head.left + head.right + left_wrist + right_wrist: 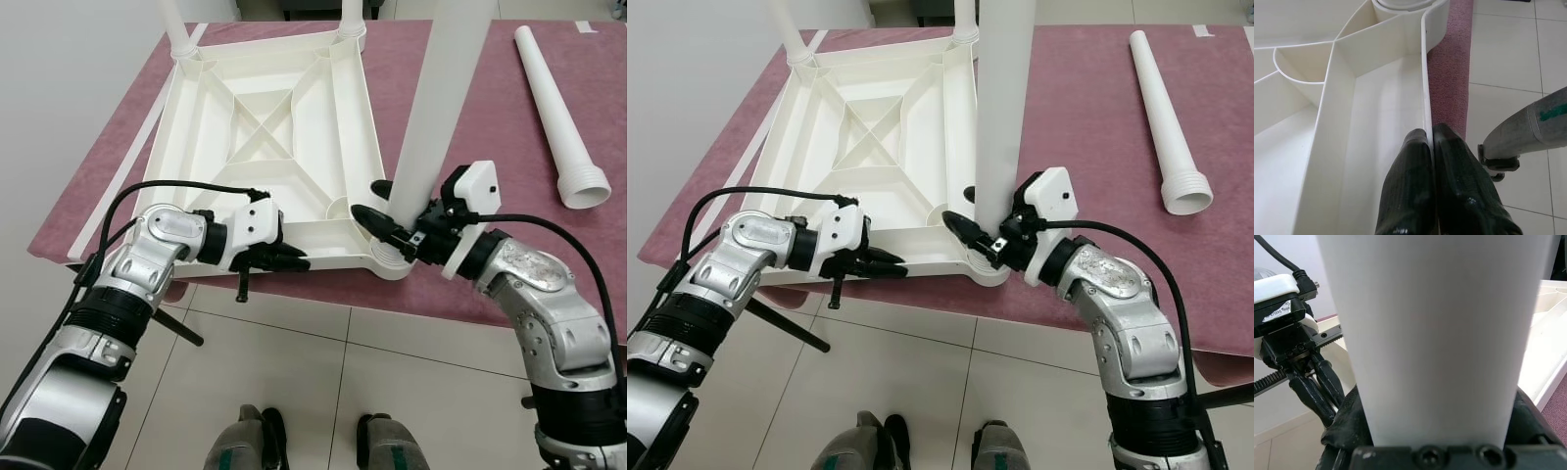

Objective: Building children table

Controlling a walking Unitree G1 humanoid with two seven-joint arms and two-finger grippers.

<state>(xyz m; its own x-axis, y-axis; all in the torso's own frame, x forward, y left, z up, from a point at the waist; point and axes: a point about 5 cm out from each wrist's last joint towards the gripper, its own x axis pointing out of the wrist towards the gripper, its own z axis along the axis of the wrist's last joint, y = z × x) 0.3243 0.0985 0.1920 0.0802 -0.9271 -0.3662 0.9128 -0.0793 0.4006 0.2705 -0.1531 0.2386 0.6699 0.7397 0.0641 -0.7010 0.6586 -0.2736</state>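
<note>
A white plastic table top (265, 137) lies upside down on a maroon-covered table (500, 127). Two white legs (174, 24) (353, 15) stand in its far corners. My right gripper (377, 204) is shut on a third white leg (441, 88), upright at the near right corner socket (392, 257). The right wrist view looks straight onto this leg (1435, 333). My left gripper (294, 260) is shut on the top's near rim (1425, 73), one finger on each side of the wall (1429, 139). Another leg (554, 108) lies loose at the right.
The maroon table's near edge runs just behind my grippers, with tiled floor (323, 362) below. A white strip (127, 176) lies along the table's left edge. A black rod (181, 328) slants under the left corner. My feet (313, 441) stand close to the table.
</note>
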